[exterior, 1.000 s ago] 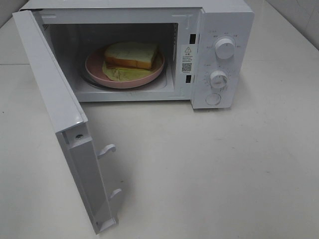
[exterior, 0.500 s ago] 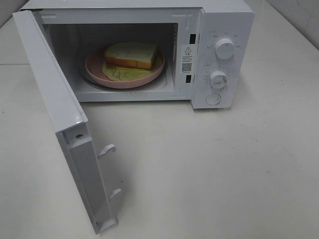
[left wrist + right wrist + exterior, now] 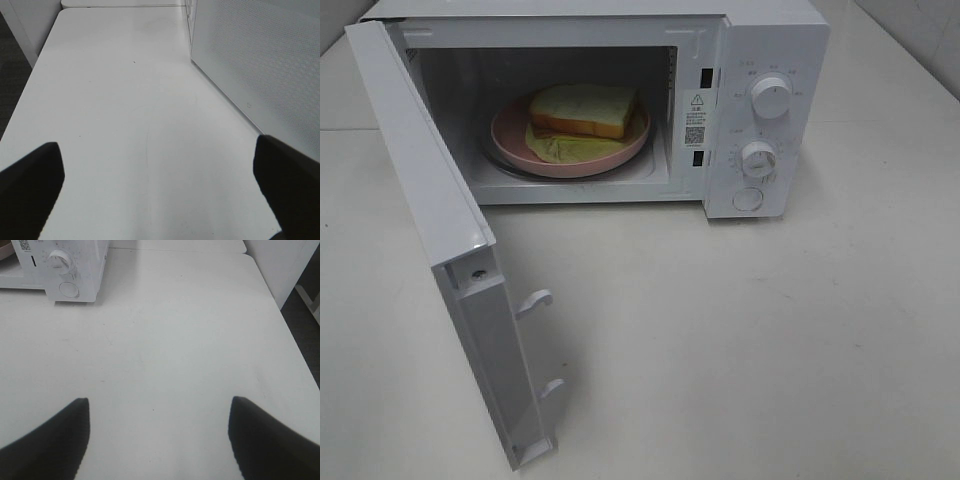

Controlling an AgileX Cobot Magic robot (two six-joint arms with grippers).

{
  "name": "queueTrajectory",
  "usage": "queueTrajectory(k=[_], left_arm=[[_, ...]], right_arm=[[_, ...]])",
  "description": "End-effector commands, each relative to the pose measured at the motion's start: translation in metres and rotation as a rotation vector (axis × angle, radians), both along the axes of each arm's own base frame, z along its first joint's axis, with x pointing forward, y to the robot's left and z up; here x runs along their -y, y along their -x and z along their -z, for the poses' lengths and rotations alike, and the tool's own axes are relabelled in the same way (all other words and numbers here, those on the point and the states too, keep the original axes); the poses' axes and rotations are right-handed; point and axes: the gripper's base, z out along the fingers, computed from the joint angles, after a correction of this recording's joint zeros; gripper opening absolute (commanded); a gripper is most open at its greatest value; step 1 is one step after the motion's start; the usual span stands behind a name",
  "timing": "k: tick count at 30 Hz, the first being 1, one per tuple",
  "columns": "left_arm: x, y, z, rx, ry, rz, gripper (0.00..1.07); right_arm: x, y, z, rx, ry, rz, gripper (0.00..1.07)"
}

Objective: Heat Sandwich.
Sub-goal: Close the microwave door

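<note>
- Overhead view: white microwave [image 3: 770,30] filled the upper half of frame, its door [image 3: 420,170] swung wide open toward lower left.
- Sandwich [image 3: 578,125] sat on a pink plate [image 3: 510,135] inside the cavity, upper centre-left: bread slice over a yellow-green layer.
- No arm showed overhead.
- Left wrist view: left gripper [image 3: 157,150] claw spread wide, nothing btwn the fingers, above the bare table [image 3: 770,350], w/ a perforated white panel, prob. the door, at right of frame.
- Right wrist view: right gripper [image 3: 160,404] claw also wide & empty, w/ the knobs [image 3: 771,97] at upper left of that frame.
- My read: food was loaded, while door & timer were left for you.
- Risks:
  - A hard push could slide the microwave.
  - A glancing one might leave the latch hooks [image 3: 535,300] unseated.
  - The wrong knob would set power, not time.
</note>
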Motion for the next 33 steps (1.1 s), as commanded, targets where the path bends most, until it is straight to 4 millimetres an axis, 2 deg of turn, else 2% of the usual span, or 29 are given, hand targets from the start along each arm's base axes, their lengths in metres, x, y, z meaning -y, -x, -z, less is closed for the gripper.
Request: queueTrajectory(k=[1,8,16,20,21,22,25,26,27,28,30,31,32,33], left_arm=[[0.0,0.003,0.0,0.035,0.003,0.002,0.98],[0.001,-0.001,-0.001,0.01,0.02,0.01,0.98],[-0.001,-0.016,-0.017,-0.015,0.004,0.003,0.97],[-0.002,-0.036,-0.019,-0.039,0.005,-0.002,0.84],[-0.002,-0.036,-0.019,-0.039,0.005,-0.002,0.84],[-0.002,-0.044,-0.021,-0.035,0.005,-0.004,0.72],[-0.002,-0.056,-0.023,-0.035,0.006,-0.006,0.5],[-0.002,-0.056,-0.023,-0.035,0.006,-0.006,0.5],[-0.003,-0.064,-0.023,-0.048,0.007,-0.008,0.36],[-0.003,-0.069,-0.023,-0.053,0.008,-0.008,0.29],[-0.003,-0.079,-0.023,-0.064,0.008,-0.01,0.17],[-0.003,-0.079,-0.023,-0.064,0.008,-0.01,0.17],[-0.004,-0.089,-0.022,-0.074,0.009,-0.012,0.04],[-0.004,-0.095,-0.021,-0.075,0.009,-0.013,0.0]], right_arm=[[0.001,0.004,-0.001,0.042,0.004,0.006,0.74],[0.001,0.004,-0.001,0.042,0.004,0.006,0.74],[0.001,0.004,-0.001,0.042,0.004,0.006,0.74],[0.001,0.004,-0.001,0.042,0.004,0.006,0.74],[0.001,0.004,-0.001,0.042,0.004,0.006,0.74],[0.001,0.004,-0.001,0.042,0.004,0.006,0.74],[0.001,0.004,-0.001,0.042,0.004,0.006,0.74],[0.001,0.004,-0.001,0.042,0.004,0.006,0.74],[0.001,0.004,-0.001,0.042,0.004,0.006,0.74],[0.001,0.004,-0.001,0.042,0.004,0.006,0.74],[0.001,0.004,-0.001,0.042,0.004,0.006,0.74],[0.001,0.004,-0.001,0.042,0.004,0.006,0.74],[0.001,0.004,-0.001,0.042,0.004,0.006,0.74],[0.001,0.004,-0.001,0.042,0.004,0.006,0.74]])
